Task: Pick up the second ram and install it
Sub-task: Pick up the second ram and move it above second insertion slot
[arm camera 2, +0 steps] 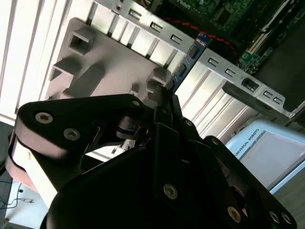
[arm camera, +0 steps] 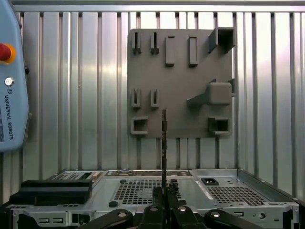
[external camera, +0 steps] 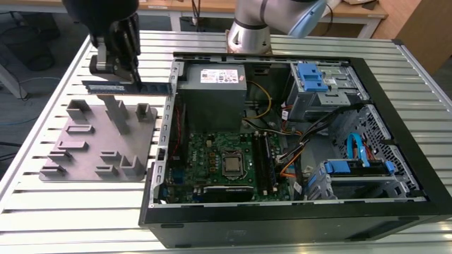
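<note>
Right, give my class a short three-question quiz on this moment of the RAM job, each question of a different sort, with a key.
1. True or false: the RAM is already seated in the motherboard.
2. Multiple choice: the hand is shut on: A nothing; B the RAM; C the fixture.
3. Fill in: in the exterior view, the fixture lies on the table to the ___ of the case.

Key: 1 false, the hand holds it in the air outside the case; 2 B; 3 left.
</note>
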Controlling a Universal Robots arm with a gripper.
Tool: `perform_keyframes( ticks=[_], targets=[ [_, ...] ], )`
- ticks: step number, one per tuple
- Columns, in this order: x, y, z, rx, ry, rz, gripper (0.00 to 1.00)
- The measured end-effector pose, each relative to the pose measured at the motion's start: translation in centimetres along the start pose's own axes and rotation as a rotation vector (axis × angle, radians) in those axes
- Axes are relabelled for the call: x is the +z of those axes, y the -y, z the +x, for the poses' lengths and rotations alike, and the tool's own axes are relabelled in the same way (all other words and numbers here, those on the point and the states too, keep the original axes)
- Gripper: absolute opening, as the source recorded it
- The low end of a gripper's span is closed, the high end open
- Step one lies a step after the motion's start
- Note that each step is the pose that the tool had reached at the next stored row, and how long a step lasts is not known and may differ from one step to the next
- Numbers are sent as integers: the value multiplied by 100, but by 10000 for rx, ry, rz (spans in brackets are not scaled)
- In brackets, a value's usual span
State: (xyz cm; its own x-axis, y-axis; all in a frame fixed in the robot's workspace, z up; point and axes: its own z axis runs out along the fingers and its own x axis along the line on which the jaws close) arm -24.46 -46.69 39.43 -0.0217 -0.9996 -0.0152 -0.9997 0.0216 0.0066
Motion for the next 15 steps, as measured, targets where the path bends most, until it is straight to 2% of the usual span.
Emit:
perform_keyframes(
  ticks=[15],
  targets=[
    [-3, 573, -12, 1, -1, -64, 14]
  ],
)
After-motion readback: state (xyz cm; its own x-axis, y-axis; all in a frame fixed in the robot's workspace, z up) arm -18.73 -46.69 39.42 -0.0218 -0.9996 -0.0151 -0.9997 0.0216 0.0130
